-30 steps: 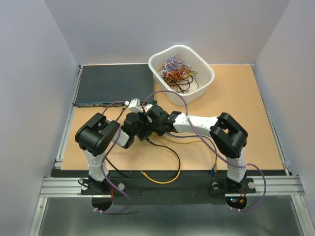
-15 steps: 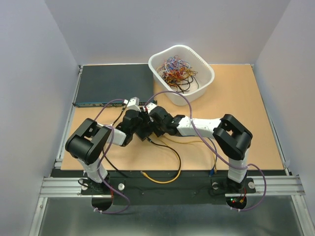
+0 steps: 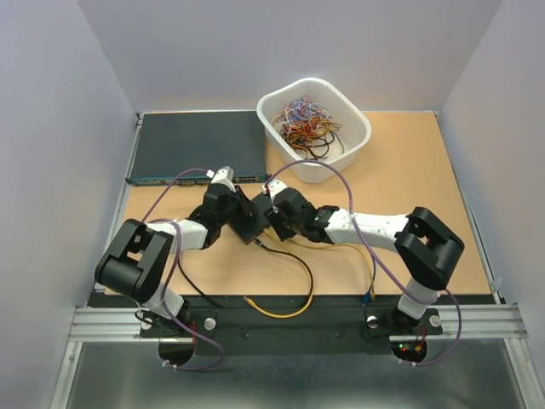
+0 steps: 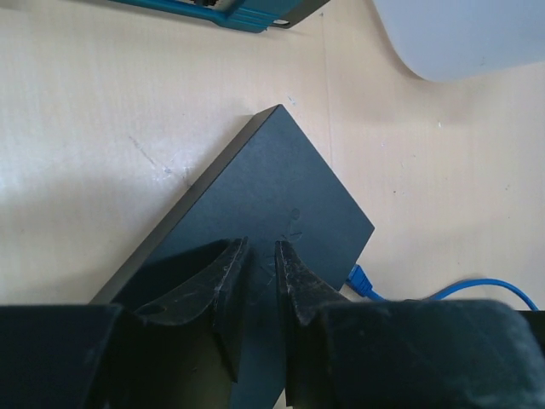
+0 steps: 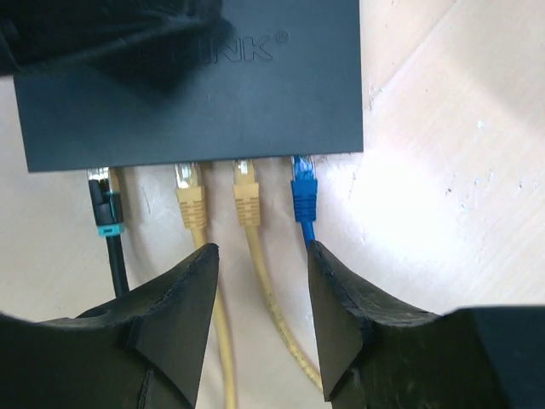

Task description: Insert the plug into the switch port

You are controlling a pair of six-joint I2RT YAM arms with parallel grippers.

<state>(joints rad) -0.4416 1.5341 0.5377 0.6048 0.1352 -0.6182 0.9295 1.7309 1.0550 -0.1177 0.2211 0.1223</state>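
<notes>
The small flat black box [image 3: 252, 220] lies on the table between my two grippers. In the right wrist view its port edge [image 5: 196, 158] holds a black plug [image 5: 106, 209], two yellow plugs [image 5: 191, 200] and a blue plug [image 5: 304, 192] at the right end. My right gripper [image 5: 260, 251] is open just behind these plugs, with a yellow cable [image 5: 264, 281] between its fingers and the blue cable by its right fingertip. My left gripper [image 4: 260, 256] is shut and empty, its tips over the box top [image 4: 281, 179]. The blue plug also shows there [image 4: 362, 279].
The wide dark grey unit with a teal strip [image 3: 196, 146] lies at the back left, also in the left wrist view [image 4: 230, 10]. A white bin of tangled cables [image 3: 315, 128] stands at the back. A loose yellow cable [image 3: 281, 311] lies by the front edge.
The left arm has stretched out lower and to the left, its gripper staying over the box. The right arm's elbow has swung to the right and its gripper has lifted slightly and opened.
</notes>
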